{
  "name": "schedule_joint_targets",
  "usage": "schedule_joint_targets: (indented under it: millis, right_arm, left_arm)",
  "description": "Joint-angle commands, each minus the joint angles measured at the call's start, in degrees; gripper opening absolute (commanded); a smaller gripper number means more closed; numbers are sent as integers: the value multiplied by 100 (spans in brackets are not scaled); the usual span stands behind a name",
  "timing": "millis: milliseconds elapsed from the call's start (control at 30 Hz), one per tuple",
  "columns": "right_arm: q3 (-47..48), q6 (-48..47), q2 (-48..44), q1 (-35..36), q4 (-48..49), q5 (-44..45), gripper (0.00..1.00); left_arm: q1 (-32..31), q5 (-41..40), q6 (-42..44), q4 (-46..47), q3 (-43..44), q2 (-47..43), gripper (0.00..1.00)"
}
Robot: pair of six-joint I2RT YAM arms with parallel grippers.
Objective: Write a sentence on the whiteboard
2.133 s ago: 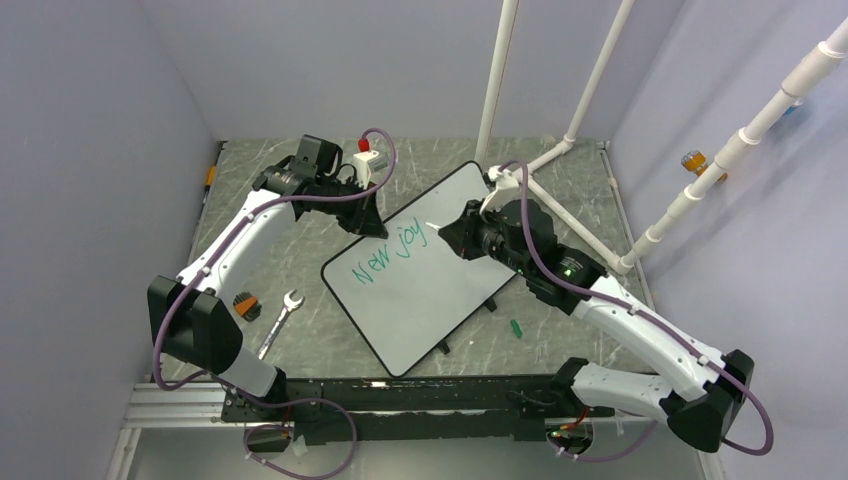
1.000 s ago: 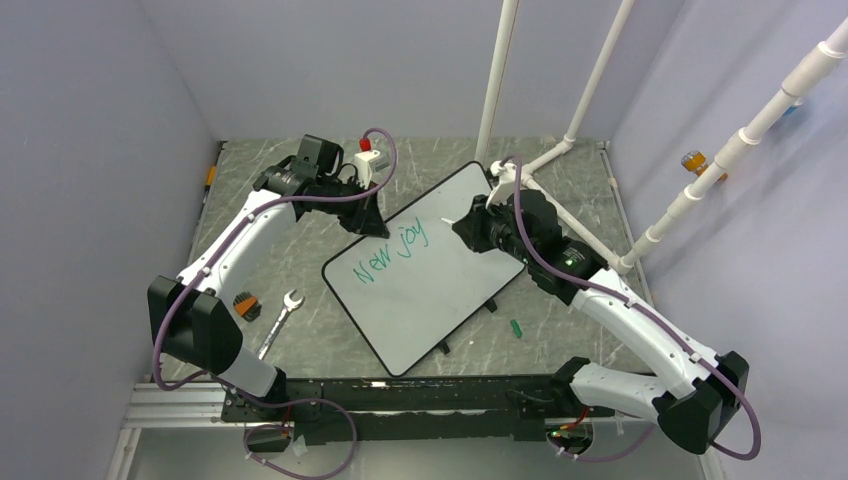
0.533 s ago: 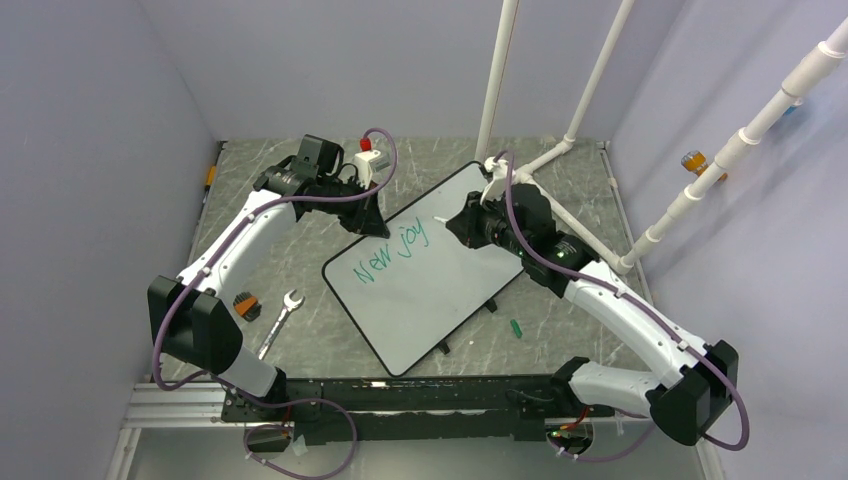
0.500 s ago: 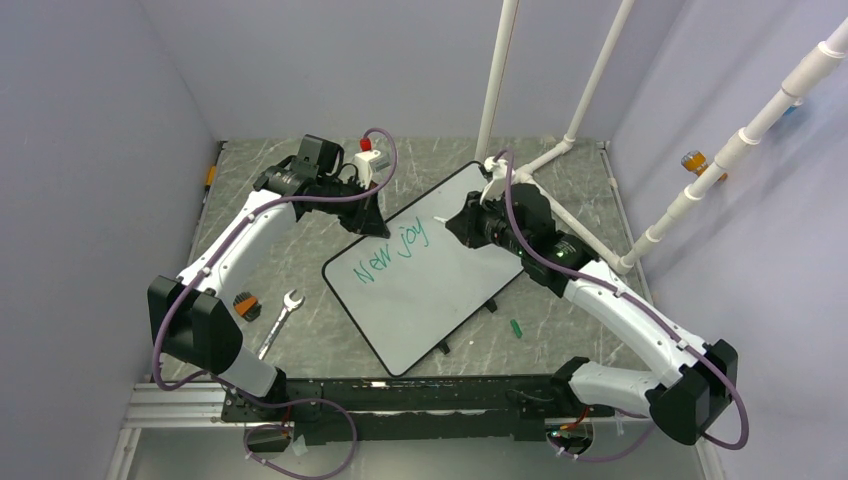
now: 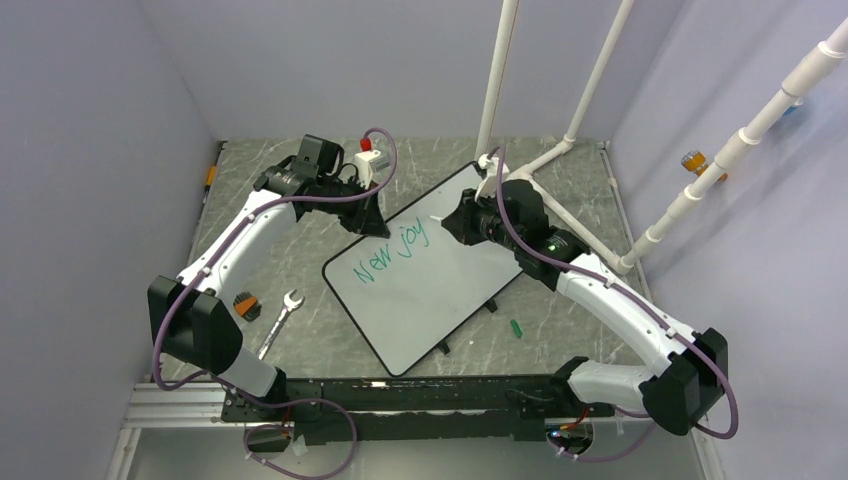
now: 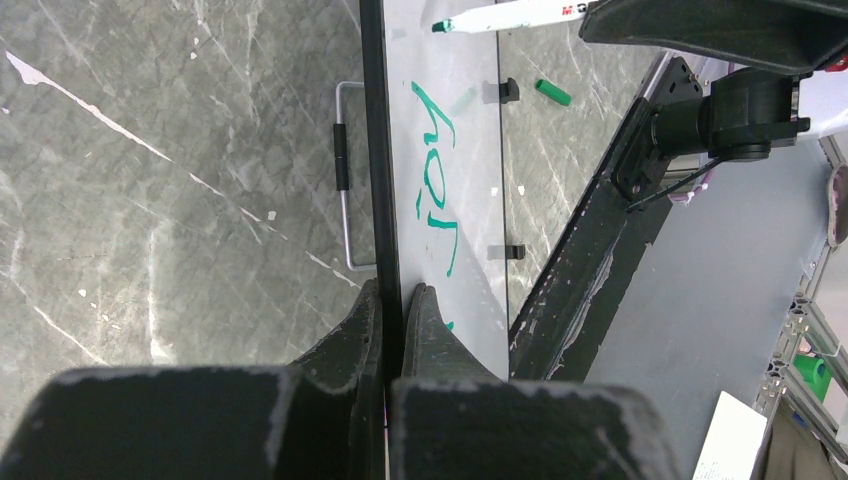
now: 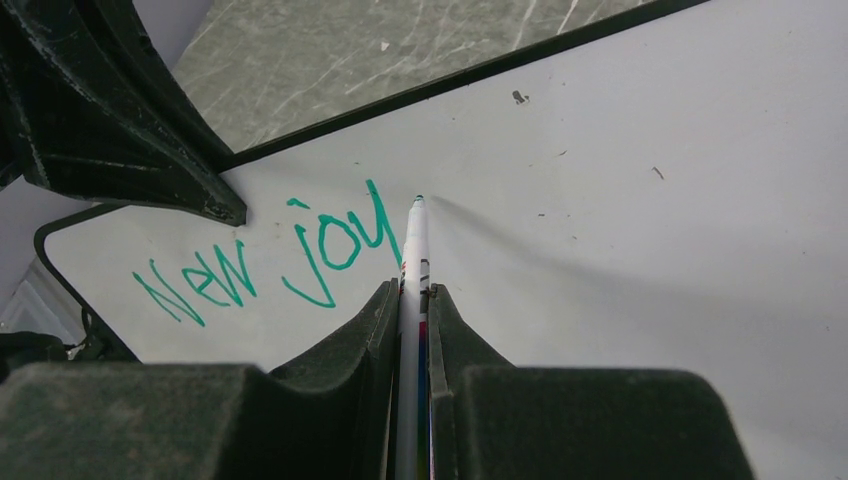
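The whiteboard [image 5: 425,285] lies tilted on the table, with green lettering [image 5: 392,252] reading "New joy" on it. My left gripper [image 5: 371,223] is shut on the board's far-left rim; the left wrist view shows its jaws pinching the black rim [image 6: 392,290] beside the lettering [image 6: 435,190]. My right gripper [image 5: 452,222] is shut on a white marker [image 7: 413,245]. The marker's green tip sits just right of the "y" of the lettering [image 7: 330,245], at or just above the board [image 7: 650,200]; I cannot tell whether it touches.
A wrench [image 5: 279,322] and an orange-black object [image 5: 244,306] lie left of the board. A green cap [image 5: 516,327] lies to its right. White pipes [image 5: 497,80] stand behind. A red-and-white object [image 5: 366,155] sits by the left wrist. Two black clips [image 5: 490,304] sit on the board's near-right edge.
My right arm has shifted the marker a little toward the far side, to just right of "joy". The lettering is the same. The left arm has not moved.
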Motion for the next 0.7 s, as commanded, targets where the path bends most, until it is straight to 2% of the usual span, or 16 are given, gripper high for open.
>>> schedule_joint_targets:
  millis: [0, 667]
  right_arm:
    - [308, 39, 112, -70, 341, -94, 0]
    - [213, 19, 306, -107, 334, -611, 0]
  left_arm:
    - [-224, -331, 813, 56, -63, -9, 0]
    - [-250, -348, 814, 36, -53, 28, 0]
